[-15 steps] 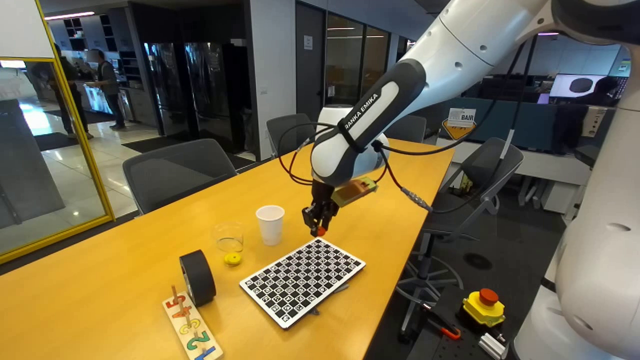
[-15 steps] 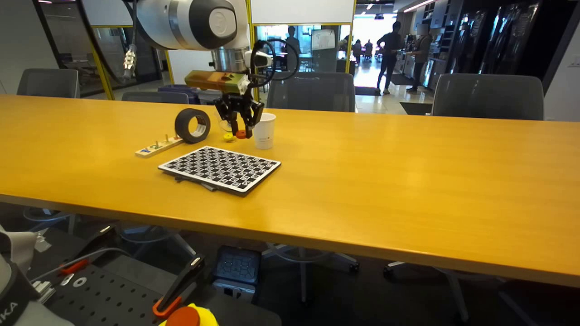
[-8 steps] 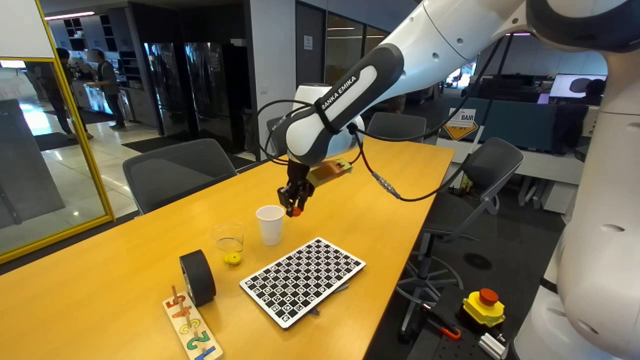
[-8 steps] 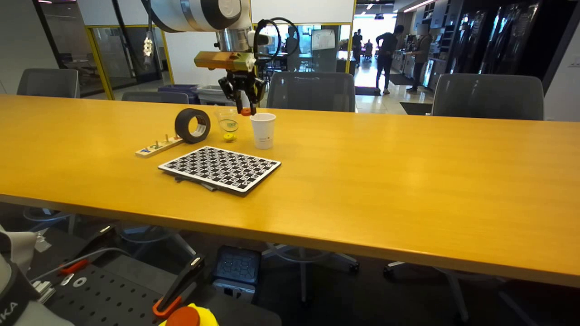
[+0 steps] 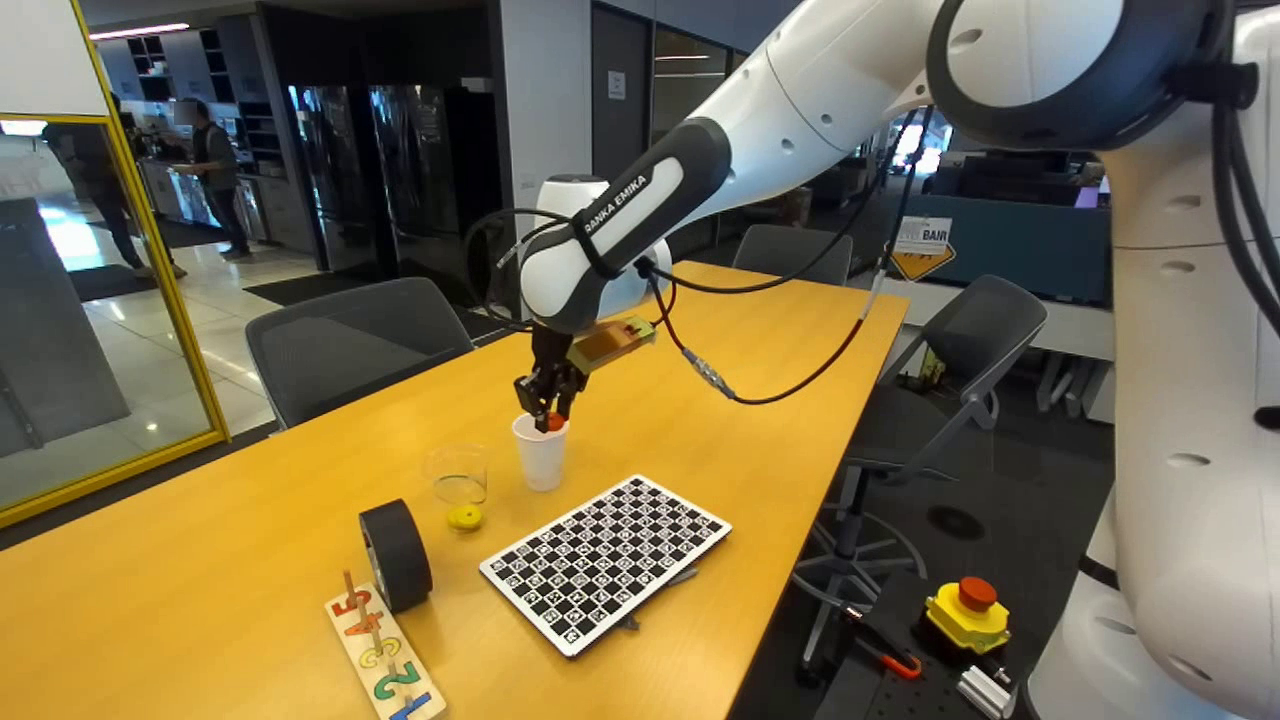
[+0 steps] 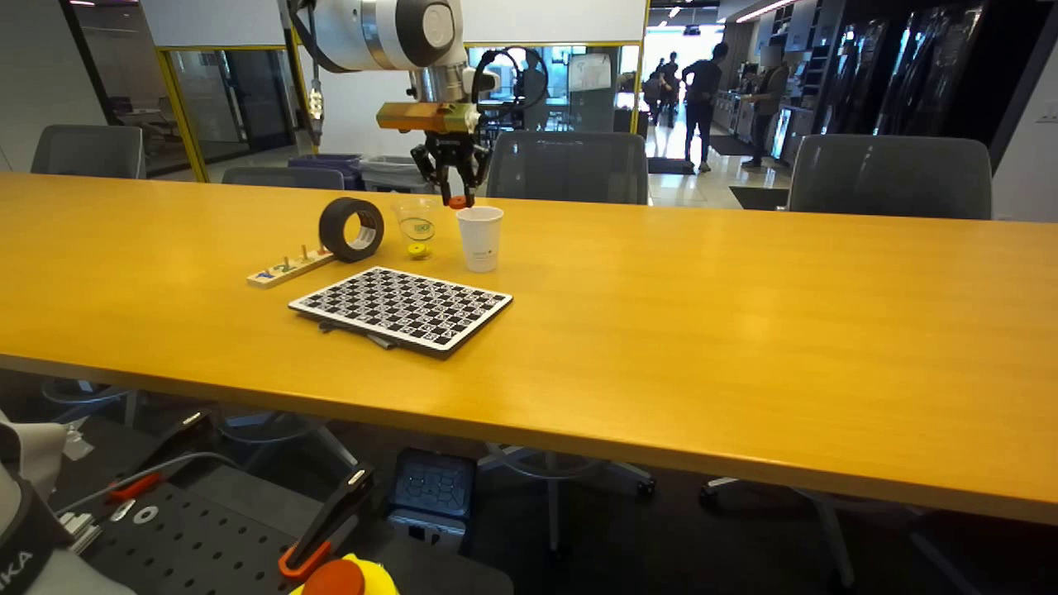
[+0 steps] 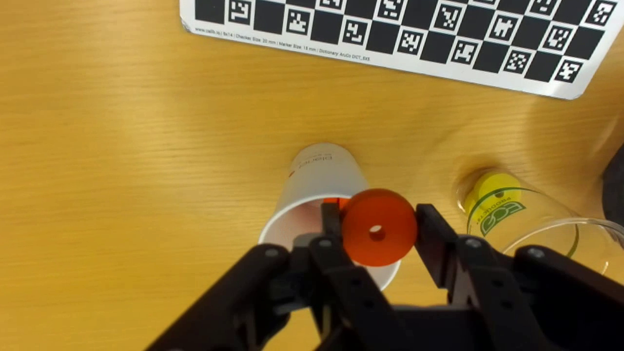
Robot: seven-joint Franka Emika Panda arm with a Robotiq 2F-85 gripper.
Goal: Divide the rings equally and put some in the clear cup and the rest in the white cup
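Fingers point(image 7: 435, 243): closed in to the width of a red ring point(image 7: 395, 219), set against two opposite sides of it, pointing down toward the bench point(image 6: 702, 330).
Red ring: held above the bench at the mouth of the white cup point(image 7: 321, 170); whether it touches the rim cannot be told.
White cup: upright, well in from both long edges of the bench; an orange-red patch point(image 7: 335, 200) shows just inside its mouth, partly behind a finger, too hidden to name.
Clear cup point(image 7: 504, 214): upright, between the white cup and the black roll point(image 5: 402, 560), apart from both; a yellow ring point(image 7: 492, 185) lies at its bottom, seen through the wall.
Black roll: standing on its rim, just beside the end of a numbered peg board point(image 5: 395, 650).
Checkered board point(image 5: 605, 560): between the cups and the robot-side edge of the bench.
Chairs point(image 6: 566, 169): backs along the opposite long edge.
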